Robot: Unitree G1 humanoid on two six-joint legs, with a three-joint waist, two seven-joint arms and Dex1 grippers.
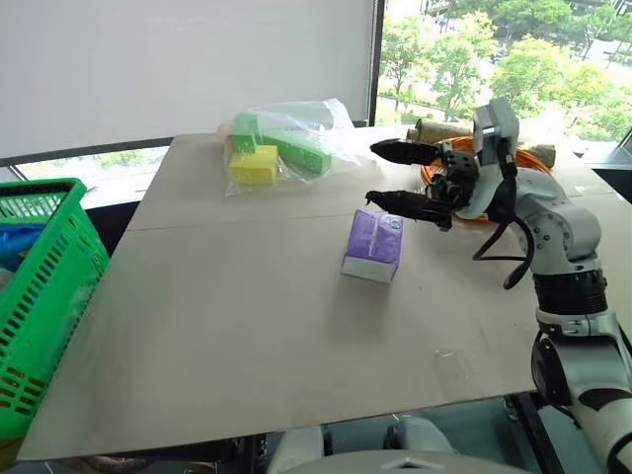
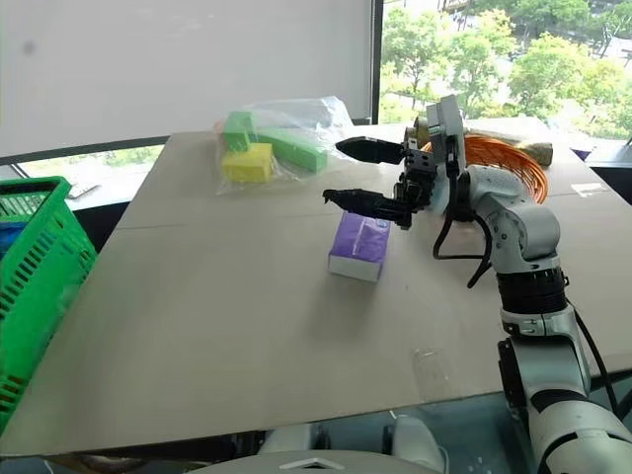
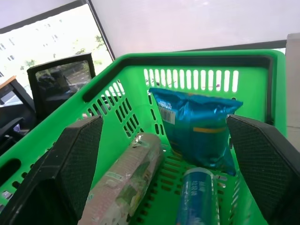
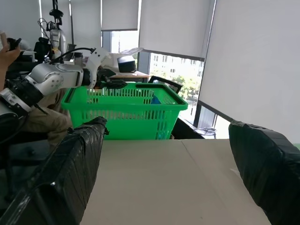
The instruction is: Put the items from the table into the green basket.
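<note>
Purple box (image 1: pixel 373 245): lies on the table (image 1: pixel 247 336) near its middle, white base toward the near edge; landmark for the places below.
Hidden or unclear: print on the purple box cannot be read; the side facing away is not seen.
Right gripper (image 1: pixel 387 175): hangs high above the table, on the near side of the purple box, pointing across the table toward the green basket side; its two black fingers stand spread wide, nothing between them. The lower finger (image 1: pixel 400 204) is well above the height of the box's top; it does not touch the box.
Green basket (image 1: pixel 39 286): well apart from the purple box, off the table's left edge; cut off by the picture's edge in the head views.
Left gripper (image 3: pixel 164 154): over the green basket's open top, fingers wide apart and holding nothing; in the right wrist view it shows at the basket's rim (image 4: pixel 110 85).
Basket contents: a blue bag (image 3: pixel 197 126), a blue tube (image 3: pixel 199 199) and a pale wrapped roll (image 3: pixel 126 180), the last two cut off at the picture's edge.
Clear plastic bag (image 1: pixel 281 143): beyond the purple box, near the table's far edge, with green and yellow blocks inside; their number is hard to tell through the folds.
Orange wicker basket (image 2: pixel 509 163): beyond and right of the purple box, largely hidden behind the right arm.
Person (image 4: pixel 14 84): partly seen past the green basket.
</note>
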